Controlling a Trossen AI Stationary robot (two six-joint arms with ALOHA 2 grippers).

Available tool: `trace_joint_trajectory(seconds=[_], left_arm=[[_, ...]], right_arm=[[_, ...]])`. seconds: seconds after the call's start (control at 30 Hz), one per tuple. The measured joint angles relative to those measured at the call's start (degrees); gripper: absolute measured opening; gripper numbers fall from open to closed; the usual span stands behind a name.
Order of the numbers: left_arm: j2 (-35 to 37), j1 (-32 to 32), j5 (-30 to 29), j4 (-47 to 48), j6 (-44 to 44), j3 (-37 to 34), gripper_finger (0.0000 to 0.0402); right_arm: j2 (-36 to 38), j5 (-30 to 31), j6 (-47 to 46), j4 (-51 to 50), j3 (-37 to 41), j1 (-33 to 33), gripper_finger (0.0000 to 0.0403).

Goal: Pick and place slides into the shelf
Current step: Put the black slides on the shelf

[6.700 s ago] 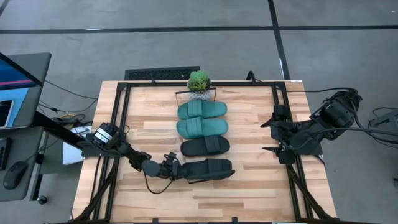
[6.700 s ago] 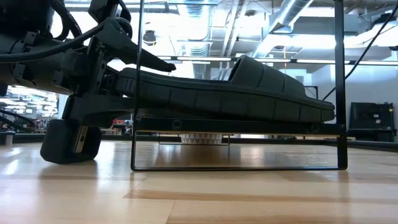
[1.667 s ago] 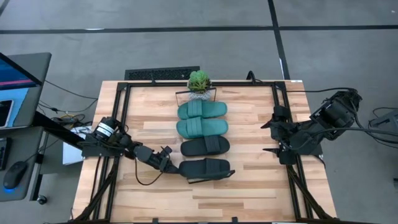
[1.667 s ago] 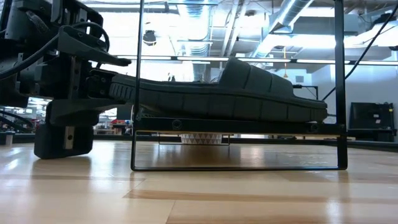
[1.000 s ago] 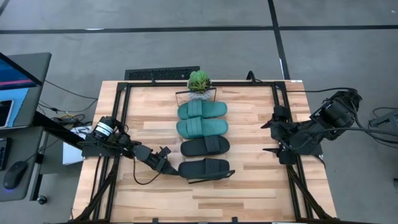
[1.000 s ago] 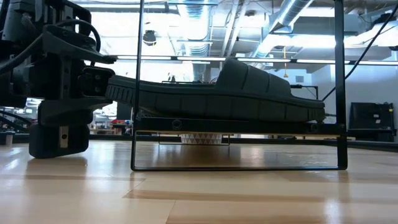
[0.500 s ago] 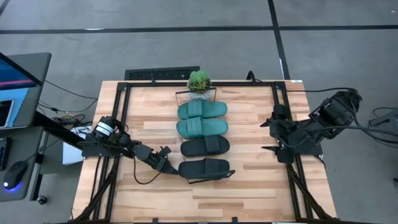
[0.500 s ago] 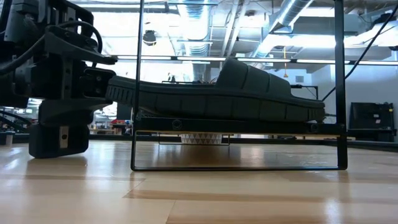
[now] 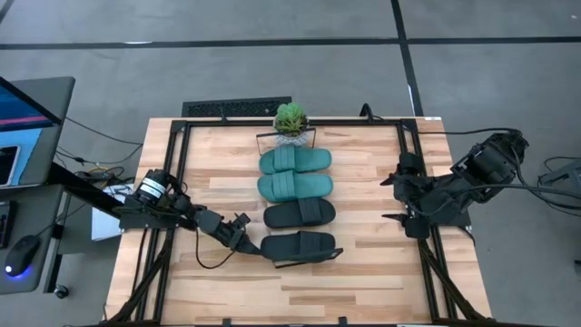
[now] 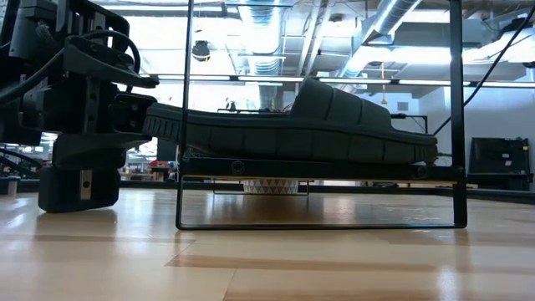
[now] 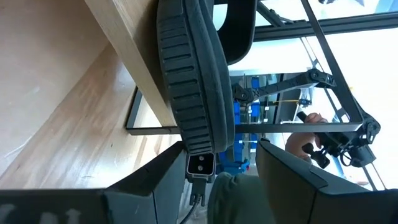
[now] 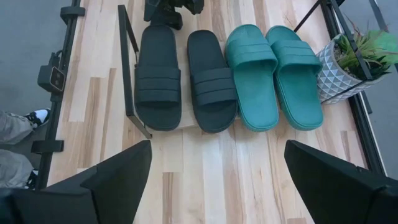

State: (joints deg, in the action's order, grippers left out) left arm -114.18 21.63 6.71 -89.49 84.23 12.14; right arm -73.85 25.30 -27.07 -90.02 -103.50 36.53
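Placement looks basically done; last black slide (image 9: 300, 247) lies on the shelf (image 12: 129, 78) beside the others; left gripper (image 9: 243, 232) sits at its heel, fingers spread off it; next it should back away; right gripper (image 9: 398, 200) waits open, well apart.

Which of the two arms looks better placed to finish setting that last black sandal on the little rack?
The left one, I'd judge. Its end effector is right at the heel of the front black slide on the shelf. The right end effector sits open at the table's far edge, away from all the slides.
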Motion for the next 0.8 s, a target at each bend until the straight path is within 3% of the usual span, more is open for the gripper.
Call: trace_joint_trajectory(seconds=[0.53,0.63,0.8], left_arm=[[3.8,0.1,3.5,0.2,-1.5,-5.1,0.0183],[6.6,0.2,3.9,0.3,-1.9,-8.8,0.0183],[14.8,0.2,4.5,10.8,-2.0,-10.6,0.0183]], right_arm=[[0.0,0.0,0.0,0.0,0.0,0.0,0.0359],[0.0,0.1,0.0,0.0,0.0,0.0,0.0359],[0.0,0.3,0.0,0.0,0.0,0.0,0.0359]])
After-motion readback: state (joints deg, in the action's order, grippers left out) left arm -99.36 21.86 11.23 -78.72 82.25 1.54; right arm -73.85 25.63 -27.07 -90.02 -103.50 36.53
